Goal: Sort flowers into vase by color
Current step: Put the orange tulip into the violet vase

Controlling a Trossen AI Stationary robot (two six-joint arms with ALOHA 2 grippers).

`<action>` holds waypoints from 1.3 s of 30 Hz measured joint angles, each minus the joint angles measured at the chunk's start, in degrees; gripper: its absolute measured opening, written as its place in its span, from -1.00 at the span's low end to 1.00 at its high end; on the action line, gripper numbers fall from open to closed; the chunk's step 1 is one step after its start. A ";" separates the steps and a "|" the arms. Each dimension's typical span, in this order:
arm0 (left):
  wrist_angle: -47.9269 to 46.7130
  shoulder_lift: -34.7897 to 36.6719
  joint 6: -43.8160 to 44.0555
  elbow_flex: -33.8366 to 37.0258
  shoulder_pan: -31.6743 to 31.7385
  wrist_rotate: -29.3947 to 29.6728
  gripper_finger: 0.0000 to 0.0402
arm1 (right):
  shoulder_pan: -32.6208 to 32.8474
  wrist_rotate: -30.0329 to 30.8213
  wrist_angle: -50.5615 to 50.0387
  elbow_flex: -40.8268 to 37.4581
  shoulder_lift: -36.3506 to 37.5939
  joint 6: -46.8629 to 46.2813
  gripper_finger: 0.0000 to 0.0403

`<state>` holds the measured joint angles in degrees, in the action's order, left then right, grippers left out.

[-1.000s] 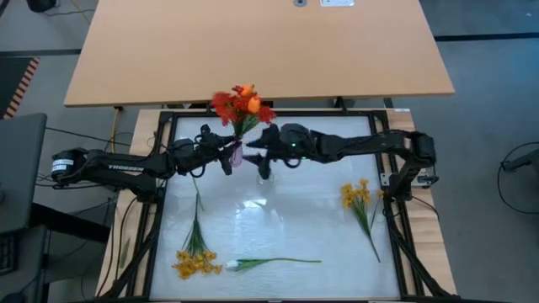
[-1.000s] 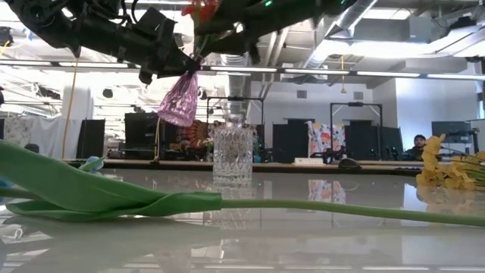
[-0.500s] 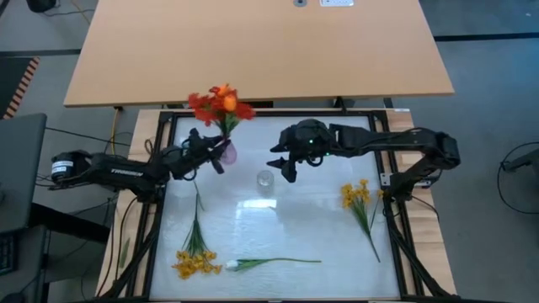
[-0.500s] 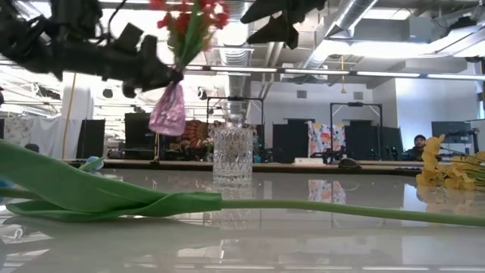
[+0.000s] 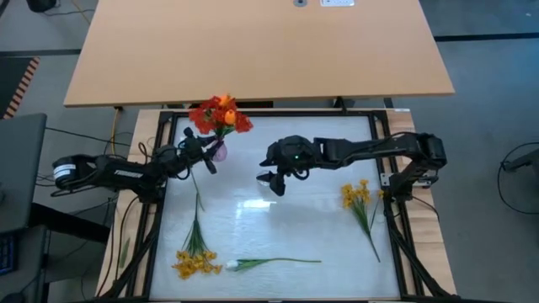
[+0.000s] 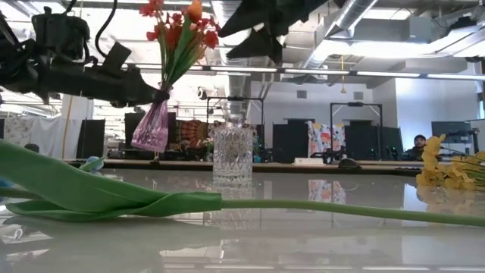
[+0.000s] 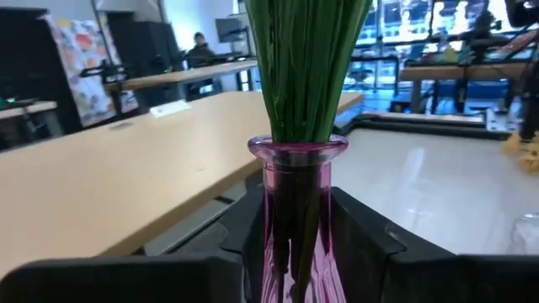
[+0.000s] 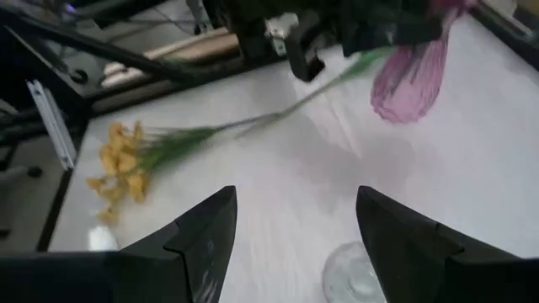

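Observation:
A purple glass vase holds a bunch of red and orange flowers and hangs in the air over the table's far left part. My left gripper is shut on it. My right gripper is open and hovers mid-table above a clear cut-glass vase, touching nothing. Two bunches of yellow flowers and a white tulip lie flat on the table. My left gripper pinches the purple vase just below its rim, at the neck, with one finger on each side. The fingers come in level from the table's left. The vase is lifted clear and leans, its flowers tipped up and away.
The white tulip's long stem and leaf lie across the near part of the table. One yellow bunch lies toward the right edge. A black frame borders the glossy table top. A wooden desk stands beyond the far edge.
My left gripper has carried the purple vase with its flowers toward the table's left edge and somewhat lower. My right gripper has drawn away from the flowers, swinging right and then toward the near edge, and now hangs over the clear vase.

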<state>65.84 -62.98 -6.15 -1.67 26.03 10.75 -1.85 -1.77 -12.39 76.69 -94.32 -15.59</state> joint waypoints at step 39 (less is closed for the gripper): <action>23.66 -29.49 1.57 -1.44 1.65 -6.73 -0.20 | 1.49 0.86 0.77 0.02 -0.62 -4.48 0.34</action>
<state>89.49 -92.47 -4.58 -3.11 27.68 4.02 -0.36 -0.91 -11.62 76.71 -94.94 -20.08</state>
